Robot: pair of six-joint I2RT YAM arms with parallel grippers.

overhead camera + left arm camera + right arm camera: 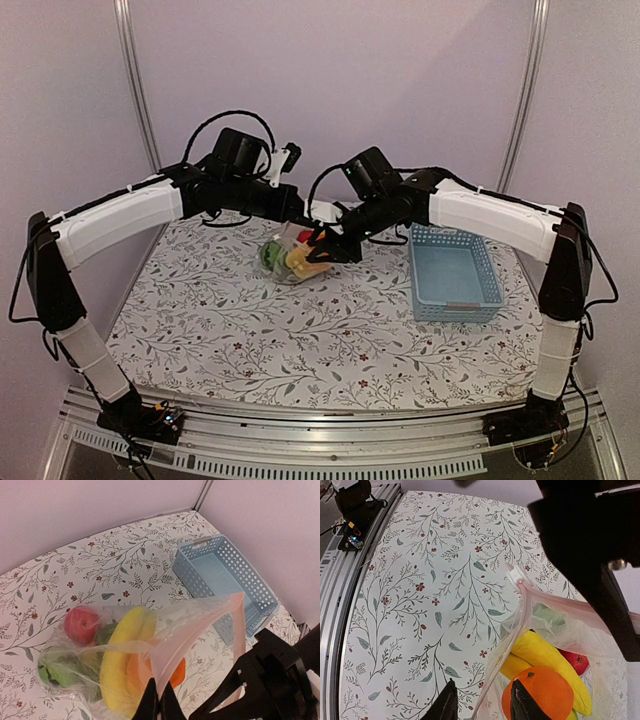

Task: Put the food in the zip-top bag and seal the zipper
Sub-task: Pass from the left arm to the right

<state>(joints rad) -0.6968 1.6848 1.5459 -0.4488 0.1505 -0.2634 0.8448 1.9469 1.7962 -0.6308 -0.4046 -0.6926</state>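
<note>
I work in a robotics lab cell, not a home. Plain pale wall panels [400,80] box me in, joined by bare metal posts [135,90]. My left arm [120,215] and right arm [495,215] are bolted to a slotted aluminium rail [330,462], with loose cables [232,114] and an exposed circuit board [354,540] nearby. The desk [250,340] carries a floral print, and the food [122,660] in the zip-top bag [200,615] looks like plastic toys.

The table [250,340] is covered by a white cloth printed with grey-green leafy sprigs and small red flowers. A light-blue perforated plastic basket [455,275] stands on it at the right, toward the back. Near the middle back, the zip-top bag [290,258], with toy food [122,655] inside, appears to rest its lower end on the cloth, well apart from the basket.
</note>
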